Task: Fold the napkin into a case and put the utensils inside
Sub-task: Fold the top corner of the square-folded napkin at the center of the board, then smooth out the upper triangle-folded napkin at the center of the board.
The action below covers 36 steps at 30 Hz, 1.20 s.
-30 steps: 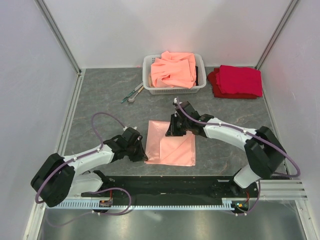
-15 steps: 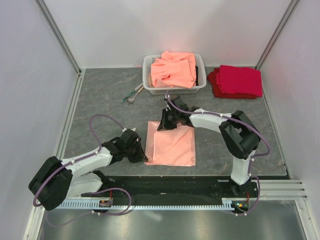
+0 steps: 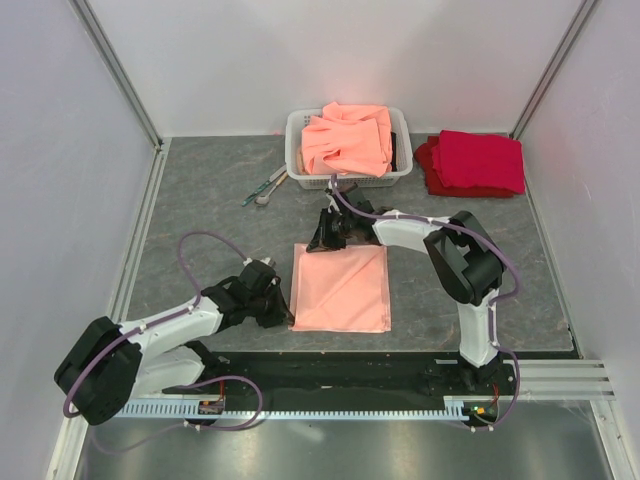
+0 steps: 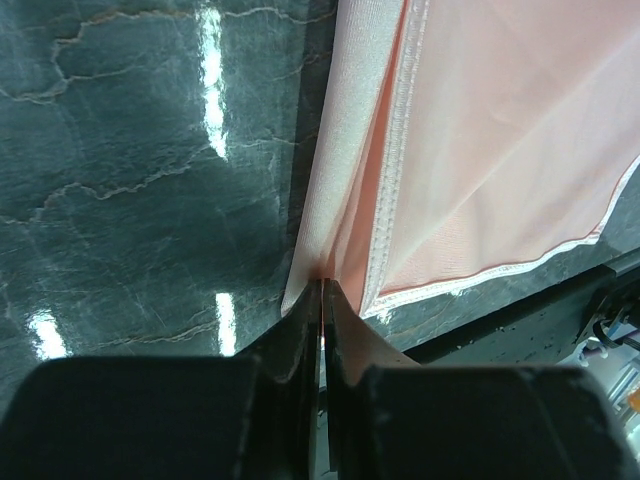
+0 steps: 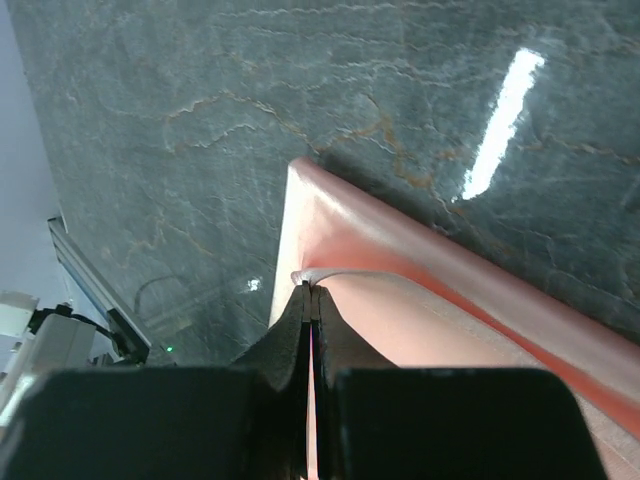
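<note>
The pale-pink napkin lies folded in a flat rectangle mid-table. My left gripper is shut on its near left corner; in the left wrist view the gripper pinches the layered hem of the napkin. My right gripper is shut on the far left corner; in the right wrist view the gripper holds a lifted top edge of the napkin. The utensils, a spoon and teal-handled pieces, lie on the table left of the basket.
A white basket heaped with orange-salmon cloths stands at the back centre. Deep red folded cloths lie to its right. White walls enclose the table on three sides. A black rail runs along the near edge.
My right gripper has carried the napkin's top layer left and away to the far left corner, so the napkin now lies as a smooth rectangle. My left gripper has barely moved.
</note>
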Motion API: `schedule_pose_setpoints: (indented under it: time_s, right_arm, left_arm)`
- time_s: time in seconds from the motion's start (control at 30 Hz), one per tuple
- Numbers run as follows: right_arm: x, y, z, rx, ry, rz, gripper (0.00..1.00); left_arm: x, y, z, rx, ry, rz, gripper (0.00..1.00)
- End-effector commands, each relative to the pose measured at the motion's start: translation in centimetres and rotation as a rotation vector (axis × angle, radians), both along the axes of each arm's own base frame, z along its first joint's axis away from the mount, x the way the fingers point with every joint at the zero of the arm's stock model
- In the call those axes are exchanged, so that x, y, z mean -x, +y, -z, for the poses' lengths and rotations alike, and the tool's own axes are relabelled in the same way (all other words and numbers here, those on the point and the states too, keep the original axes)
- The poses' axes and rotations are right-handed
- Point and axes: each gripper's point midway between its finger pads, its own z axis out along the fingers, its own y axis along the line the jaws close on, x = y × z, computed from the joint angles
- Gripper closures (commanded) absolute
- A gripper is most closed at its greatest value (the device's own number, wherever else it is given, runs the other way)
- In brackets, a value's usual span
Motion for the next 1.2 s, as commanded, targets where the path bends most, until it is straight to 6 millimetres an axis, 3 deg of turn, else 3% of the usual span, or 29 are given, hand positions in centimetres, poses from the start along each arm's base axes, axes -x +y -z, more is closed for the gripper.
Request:
schedule_pose_setpoints:
  time_s: [0.0, 0.5, 0.6, 0.63, 0.73, 0.87, 0.9, 0.97, 1.0, 1.07, 1.1, 1.17]
  right_arm:
    - [-1.8, 2.1, -2.5, -0.092, -0.051, -0.017, 1.00]
    - [-2.0, 2.9, -0.8, -0.095, -0.011, -0.038, 0.98]
    - [-2.4, 3.0, -0.9, -0.093, -0.015, -0.042, 0.90]
    - [-2.4, 3.0, -0.9, -0.092, -0.013, -0.047, 0.84]
    - [-2.7, 2.9, -1.9, -0.088, -0.038, -0.051, 0.72]
    - [-3.3, 1.7, -4.0, -0.046, -0.099, -0.058, 0.59]
    - [-3.6, 1.4, -5.6, -0.049, -0.133, -0.054, 0.57]
    - [-3.7, 0.2, -6.6, -0.002, -0.157, -0.037, 0.51]
    - [-3.4, -0.3, -8.2, 0.005, -0.200, -0.048, 0.48]
    - [-2.1, -1.8, -7.7, 0.046, -0.193, -0.049, 0.43]
    - [-1.6, -2.3, -9.0, 0.038, -0.220, -0.054, 0.43]
    - [0.3, -3.6, -7.6, 0.064, -0.186, -0.062, 0.43]
  left_arm:
    - [0.4, 0.1, 0.2, 0.003, 0.016, -0.013, 0.91]
    - [-0.1, -0.3, -0.8, 0.018, -0.003, -0.013, 0.90]
    - [-0.7, -0.1, -2.0, 0.020, -0.035, -0.045, 0.85]
    - [-0.6, 0.3, -2.1, 0.007, -0.025, -0.062, 0.82]
    - [-1.5, 1.2, -4.3, -0.012, -0.082, -0.124, 0.70]
    - [-3.4, 1.3, -8.6, 0.017, -0.203, -0.160, 0.62]
    - [-3.6, 1.0, -9.2, 0.029, -0.217, -0.152, 0.62]
    - [-4.2, 0.1, -10.3, 0.047, -0.238, -0.119, 0.63]
    - [-3.9, -0.7, -10.5, 0.069, -0.223, -0.081, 0.64]
    - [-3.7, -2.4, -10.2, 0.105, -0.191, 0.000, 0.69]
    - [-3.6, -3.0, -10.1, 0.121, -0.179, 0.023, 0.71]
    - [-2.9, -4.0, -8.8, 0.147, -0.124, 0.076, 0.75]
